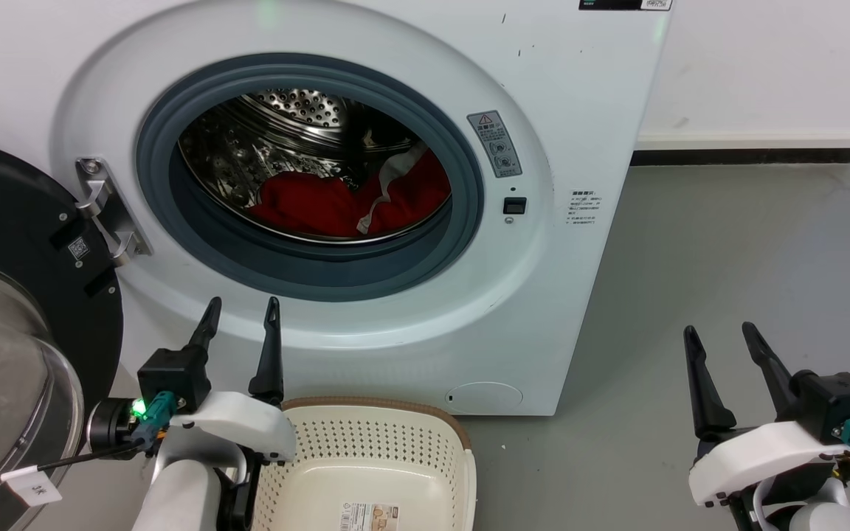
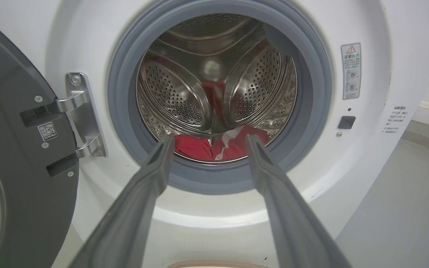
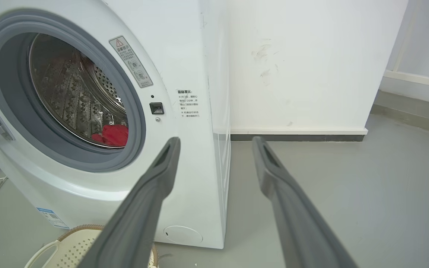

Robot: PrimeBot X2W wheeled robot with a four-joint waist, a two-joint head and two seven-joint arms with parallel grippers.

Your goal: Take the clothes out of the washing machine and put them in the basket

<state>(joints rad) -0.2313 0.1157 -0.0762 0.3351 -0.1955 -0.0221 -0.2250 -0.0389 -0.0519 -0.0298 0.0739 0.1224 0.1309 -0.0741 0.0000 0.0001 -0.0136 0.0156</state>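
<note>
Washing machine: white front-loader on the grey floor, facing the robot. Door is swung fully open to the left, black frame with the glass bulging outward. Steel drum is exposed inside the grey rubber ring. Basket sits on the floor just in front of the machine, below the opening: cream, brown rim, paper label on its floor. Clothes are in the bottom of the drum, a red heap toward the right, with a white-grey band trailing across it. Left gripper hovers over the basket's left edge, fingers spread wide with nothing between them, aimed at the opening's lower lip, clear of the ring. Right gripper is off to the right of the machine over bare floor, equally wide, holding nothing. Warning sticker sits just right of the ring.
</note>
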